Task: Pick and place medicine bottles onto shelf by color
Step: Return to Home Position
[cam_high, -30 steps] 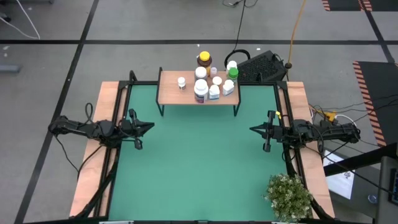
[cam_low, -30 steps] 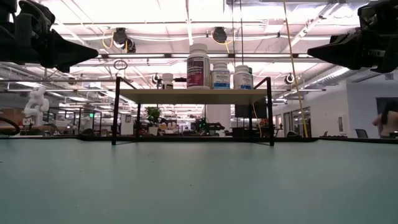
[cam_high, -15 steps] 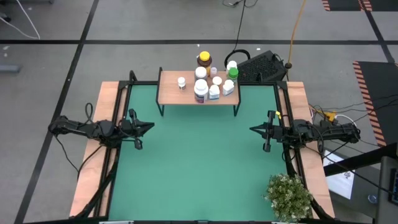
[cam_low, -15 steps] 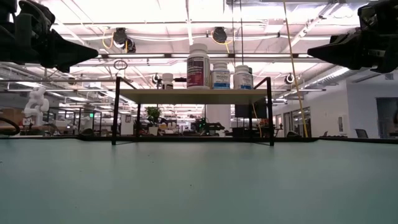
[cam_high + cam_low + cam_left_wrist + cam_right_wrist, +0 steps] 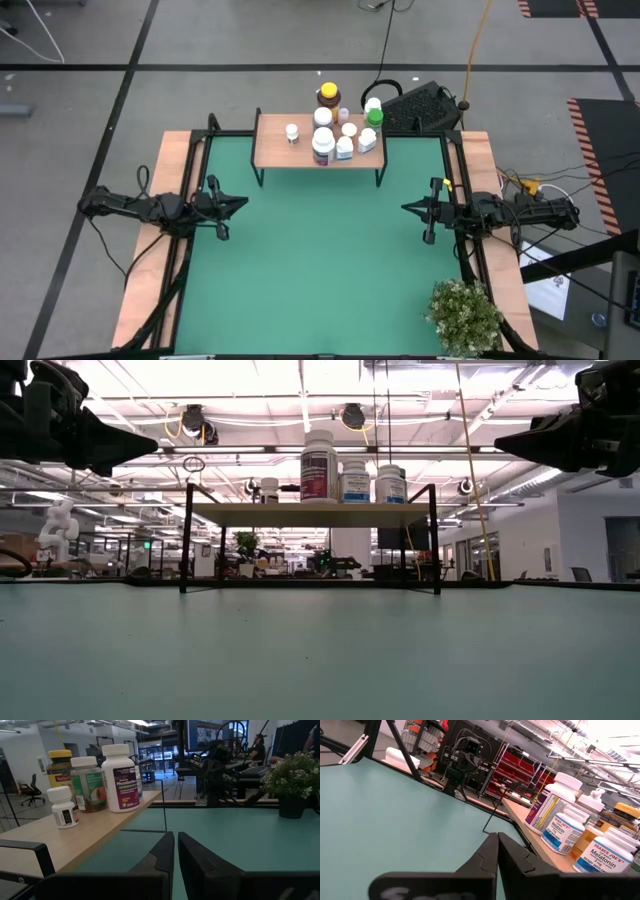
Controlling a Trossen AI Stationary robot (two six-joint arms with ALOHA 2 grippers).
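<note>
The light-wood shelf (image 5: 300, 152) stands on thin black legs at the table's far edge. Several white-capped bottles (image 5: 322, 140) stand upright on it, and a small one (image 5: 291, 131) stands apart to the left. An amber bottle with a yellow cap (image 5: 328, 95) and a green-capped bottle (image 5: 374, 117) stand at its far edge. The bottles also show in the left wrist view (image 5: 120, 777) and the right wrist view (image 5: 555, 805). My left gripper (image 5: 243, 203) hovers shut and empty at the table's left. My right gripper (image 5: 405, 208) hovers shut and empty at the right.
A potted plant (image 5: 465, 315) stands at the table's near right corner. A black keyboard (image 5: 420, 108) and cables lie behind the far right corner. Wooden rims (image 5: 150, 260) run along both sides of the green mat (image 5: 320, 270), whose bare middle lies between the arms.
</note>
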